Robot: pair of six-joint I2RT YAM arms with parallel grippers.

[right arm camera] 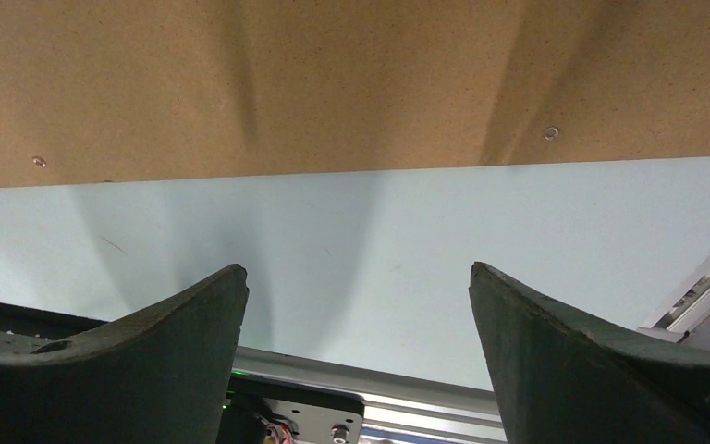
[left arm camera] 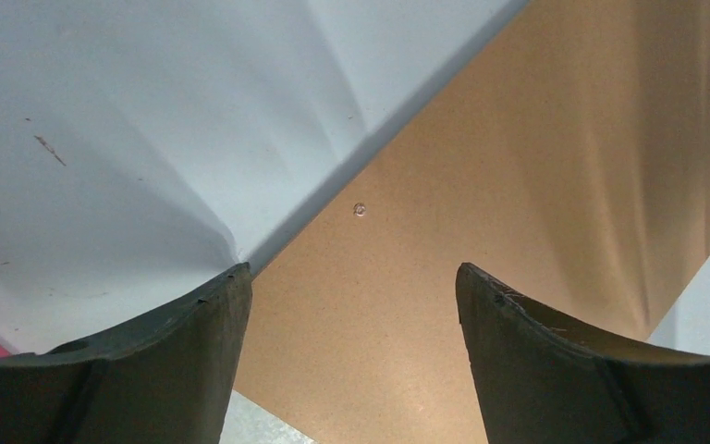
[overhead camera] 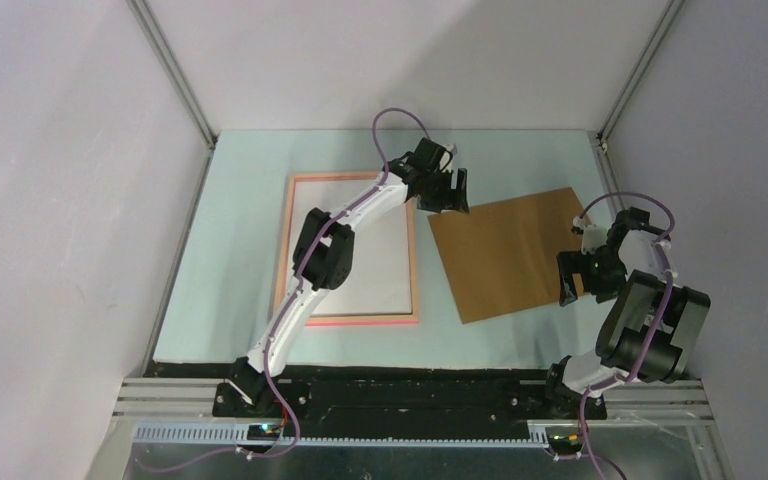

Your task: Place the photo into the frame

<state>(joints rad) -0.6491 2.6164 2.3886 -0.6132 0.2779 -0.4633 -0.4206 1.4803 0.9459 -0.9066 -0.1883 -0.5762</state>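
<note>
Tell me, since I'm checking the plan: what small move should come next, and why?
Probably lower the left gripper onto the near corner of the brown board and close on it. The photo, white back up, seems to lie in the frame already. Both the left and the right gripper are open and empty at the board's edges, and the left one has the board between its fingers.

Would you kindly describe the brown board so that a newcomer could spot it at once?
On the pale blue-green table mat, look just right of the salmon-bordered frame. A flat board lies there at a skew. It is plain brown all over, with no border and no white middle.
</note>
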